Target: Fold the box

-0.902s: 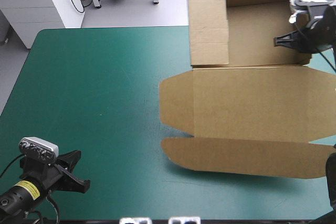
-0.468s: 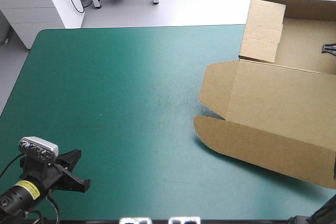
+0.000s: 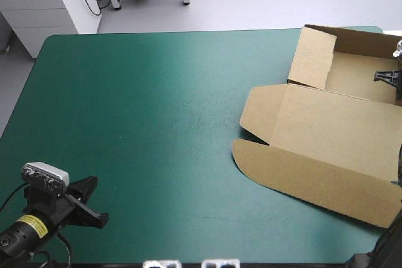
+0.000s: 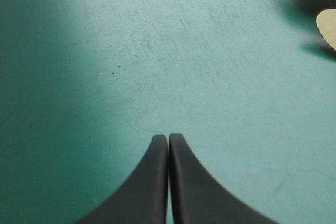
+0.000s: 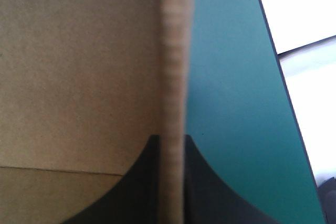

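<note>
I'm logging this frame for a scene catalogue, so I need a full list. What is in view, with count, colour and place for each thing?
box: one, brown, on the right part of the table toward its far edge; walls raised at the far end, wide panels spread toward the near edge.
table cover: one, teal-green, bare across the left and middle.
left pincer: one, black, shut, over bare cover by the near left corner, away from the box.
right pincer: one, black, at the table's right edge, shut on a raised wall of the box.
</note>
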